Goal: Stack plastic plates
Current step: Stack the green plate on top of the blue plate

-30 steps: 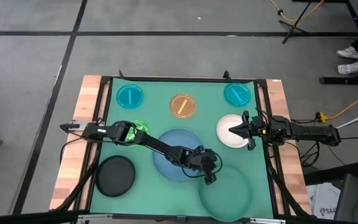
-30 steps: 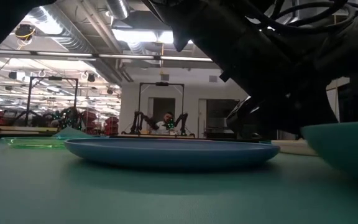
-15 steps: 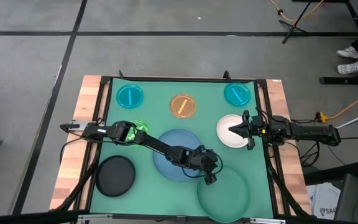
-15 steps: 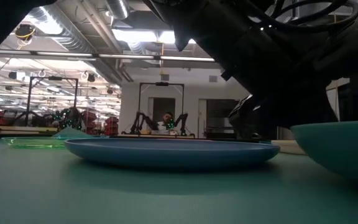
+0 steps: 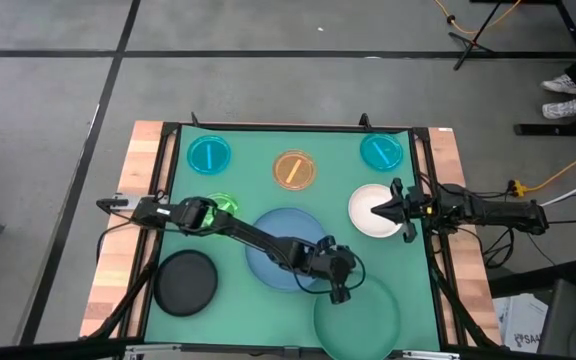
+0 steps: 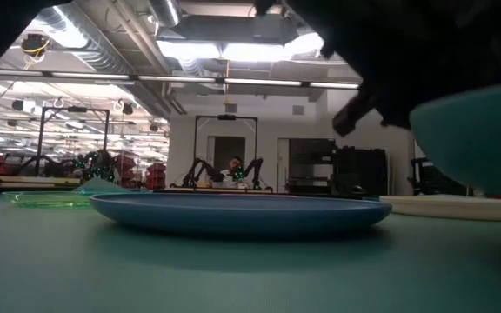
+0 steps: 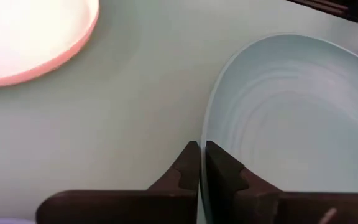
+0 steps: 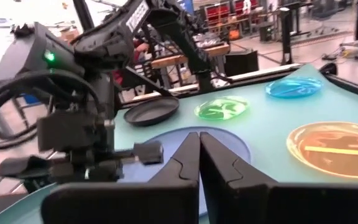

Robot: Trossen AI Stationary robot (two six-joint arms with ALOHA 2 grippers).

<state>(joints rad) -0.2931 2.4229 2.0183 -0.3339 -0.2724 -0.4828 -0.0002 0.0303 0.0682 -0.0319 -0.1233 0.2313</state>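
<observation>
My left gripper (image 5: 340,293) reaches across the light-blue plate (image 5: 286,243) and is shut on the dark-green plate (image 5: 360,318) near the table's near edge. The low view shows that plate (image 6: 481,139) tilted and raised at the right, with the blue plate (image 6: 237,211) flat on the mat. My right gripper (image 5: 372,210), shut, is over the white plate (image 5: 366,222). The black plate (image 5: 186,283), two cyan plates (image 5: 209,155) (image 5: 381,152) and the orange plate (image 5: 293,170) lie flat. The left arm partly covers the lime-green plate (image 5: 226,203). My left gripper pinches the dark-green plate's rim (image 7: 205,134) between its two fingers, on the plate's far-left side. The fingers (image 7: 185,168) come slanting down from the table's left. The plate is tilted, its held side raised. My right gripper does not touch the white plate.
A black frame (image 5: 423,180) borders the green mat, with wooden strips (image 5: 118,250) outside it. The left arm (image 5: 248,232) lies across the mat's middle. Bare mat shows between the black and blue plates. A person's shoes (image 5: 564,95) are on the floor far right.
My left gripper has risen, still shut on the dark-green plate's rim. The plate has come up with it and shifted slightly toward the table's left. In the low view it sits clearly higher than before. The right arm has risen slightly.
</observation>
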